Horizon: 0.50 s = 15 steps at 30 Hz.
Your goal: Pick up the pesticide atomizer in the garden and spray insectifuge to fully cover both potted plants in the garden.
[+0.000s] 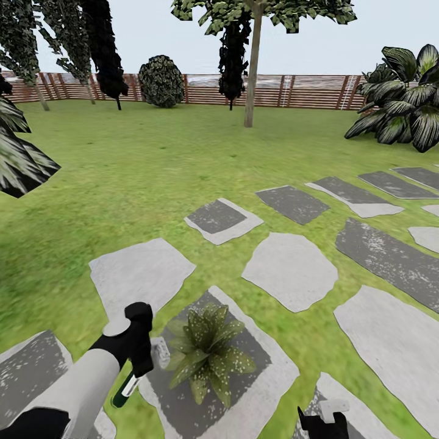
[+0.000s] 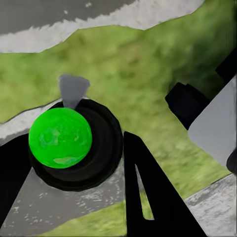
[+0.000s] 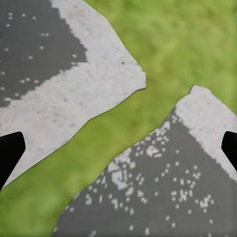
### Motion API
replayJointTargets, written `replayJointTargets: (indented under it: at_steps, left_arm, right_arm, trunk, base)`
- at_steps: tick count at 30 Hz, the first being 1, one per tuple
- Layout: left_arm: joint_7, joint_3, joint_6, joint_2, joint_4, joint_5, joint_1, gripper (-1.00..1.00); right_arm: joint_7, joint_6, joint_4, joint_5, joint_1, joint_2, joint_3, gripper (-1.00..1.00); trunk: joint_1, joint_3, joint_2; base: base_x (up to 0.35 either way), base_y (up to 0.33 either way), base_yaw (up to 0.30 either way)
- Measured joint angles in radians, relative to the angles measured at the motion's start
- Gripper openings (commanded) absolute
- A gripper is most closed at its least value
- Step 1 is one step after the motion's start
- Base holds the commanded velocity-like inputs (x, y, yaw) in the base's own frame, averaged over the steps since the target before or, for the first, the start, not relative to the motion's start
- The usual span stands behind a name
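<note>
1. The left gripper (image 1: 139, 360) hangs low over the lawn (image 1: 122, 183), at the left edge of a grey stepping stone (image 1: 268, 378)
2. Its fingers (image 2: 148, 197) are closed around the pesticide atomizer (image 2: 74, 143); from the left wrist the bottle shows as a dark round body with a bright green disc in its middle and a pale grey nozzle tip pointing away
3. From the head, the atomizer's dark green handle (image 1: 125, 387) pokes out below the gripper and a pale part of the gripper sits just beside the plant's leaves
4. One potted plant (image 1: 207, 353), a low speckled rosette, stands on the dark centre of that same stone; its pot is hidden under the leaves, so what is inside it cannot be told
5. The right gripper (image 1: 322, 424) is at the near edge of the view, over another stone (image 3: 163, 187)
6. Its fingertips (image 3: 10, 153) sit far apart at the sides of the right wrist view, spread wide with nothing between them but stone and grass
7. A brown slatted fence (image 1: 292, 91) closes the far edge of the lawn, with trees before it
</note>
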Motion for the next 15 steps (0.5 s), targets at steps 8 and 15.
replayJointTargets:
  at_steps: [8,15]
  left_arm:
    - [-0.013,0.047,0.008,-0.008,-0.092,0.033,-0.01,-1.0]
    - [0.065,0.05,0.008,-0.002,-0.081,0.031,0.052,-1.0]
  right_arm:
    - [0.0,0.0,0.0,0.0,0.0,0.0,0.0,1.0]
    - [0.0,0.0,-0.001,0.0,0.0,-0.001,0.0,1.0]
  trunk:
    - [0.0,0.0,0.0]
    - [0.0,0.0,0.0]
  base:
    - [0.0,0.0,0.0]
    - [0.0,0.0,0.0]
